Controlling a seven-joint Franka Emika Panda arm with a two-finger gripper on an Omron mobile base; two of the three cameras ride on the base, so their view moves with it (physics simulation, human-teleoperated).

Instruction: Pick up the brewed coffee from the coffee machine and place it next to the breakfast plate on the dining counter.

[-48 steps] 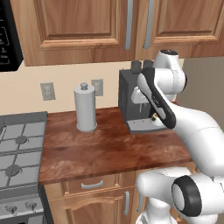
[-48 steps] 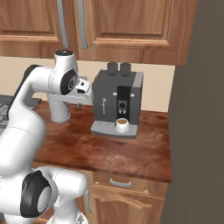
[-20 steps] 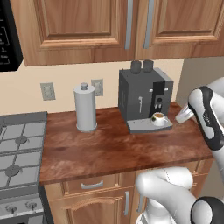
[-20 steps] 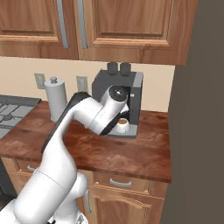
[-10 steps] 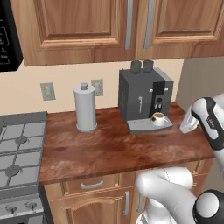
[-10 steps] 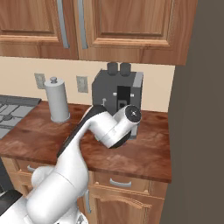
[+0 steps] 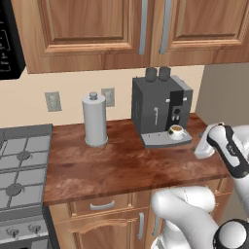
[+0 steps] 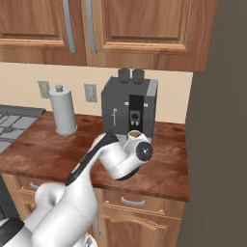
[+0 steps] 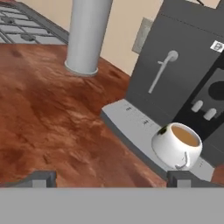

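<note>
The white mug (image 9: pixel 177 145) with light-brown coffee stands on the grey drip tray (image 9: pixel 129 122) of the dark grey coffee machine (image 9: pixel 179 65), its handle turned toward the camera. My gripper (image 9: pixel 111 180) is open, low over the counter, with the mug just beyond its right fingertip (image 9: pixel 180 178) and nothing between the fingers. In the left base view the mug (image 7: pixel 175 131) sits under the spout of the machine (image 7: pixel 159 109), and my white hand (image 7: pixel 204 148) hovers to its right. The mug's rim (image 8: pixel 133 133) peeks over my wrist. The breakfast plate and the dining counter are out of view.
A grey paper towel roll (image 7: pixel 95 119) stands left of the machine on the wall-side wooden counter (image 7: pixel 116 168). A gas stove (image 7: pixel 19 163) lies at the far left. A tall dark panel (image 8: pixel 217 125) closes the right side, and wooden cabinets (image 7: pixel 97 29) hang above.
The arm has swung from the machine's left side round to its front right and dropped low, close to the counter. The mug has stayed on the drip tray.
</note>
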